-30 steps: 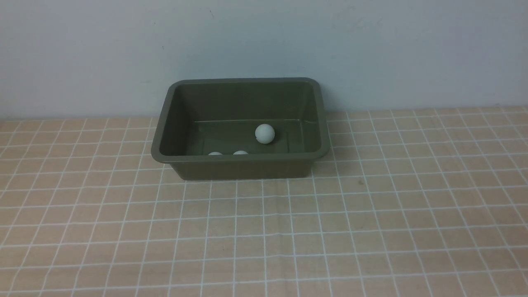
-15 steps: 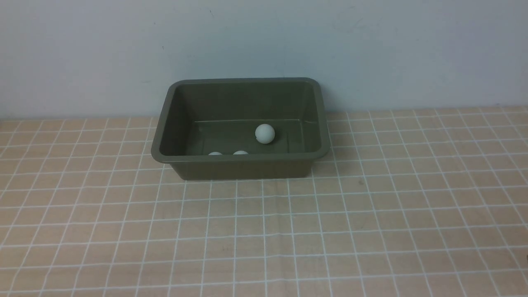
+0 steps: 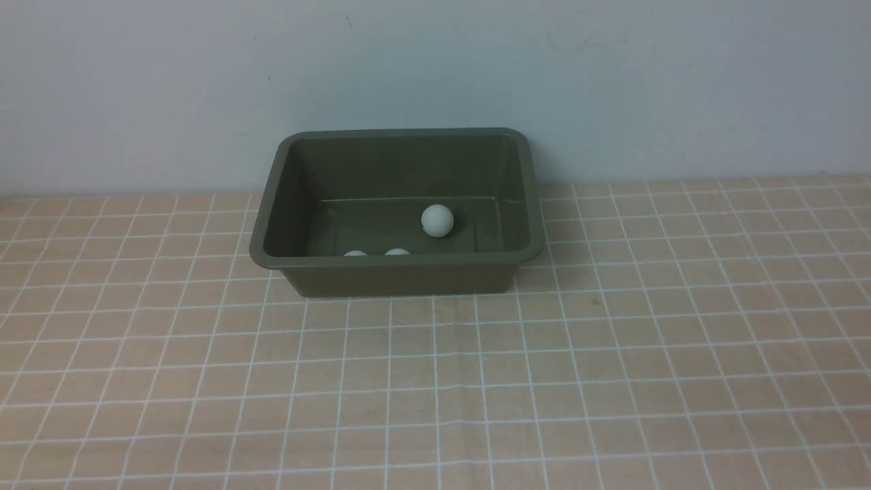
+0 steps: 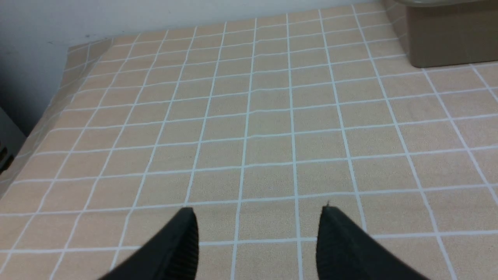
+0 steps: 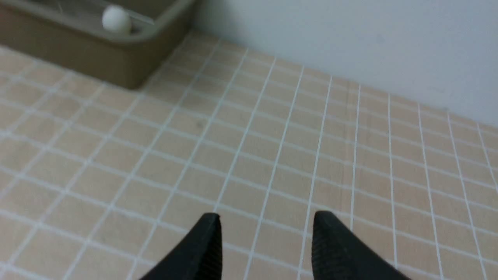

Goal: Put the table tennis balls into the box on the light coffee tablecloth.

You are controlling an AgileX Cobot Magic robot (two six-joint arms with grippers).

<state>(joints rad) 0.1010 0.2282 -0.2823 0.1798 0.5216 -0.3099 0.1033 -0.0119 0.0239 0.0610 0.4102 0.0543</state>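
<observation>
Though matte, round balls (image 3: 437, 220)

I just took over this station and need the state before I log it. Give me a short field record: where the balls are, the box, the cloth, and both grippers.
balls in box: three table tennis balls, one in full view on the floor, two peeking above the near rim
box: olive-green box, upright, against the wall
tablecloth: light coffee tablecloth, no balls seen on it
left gripper: jaws apart, empty, away from box
right gripper: jaws apart, empty, away from box
</observation>
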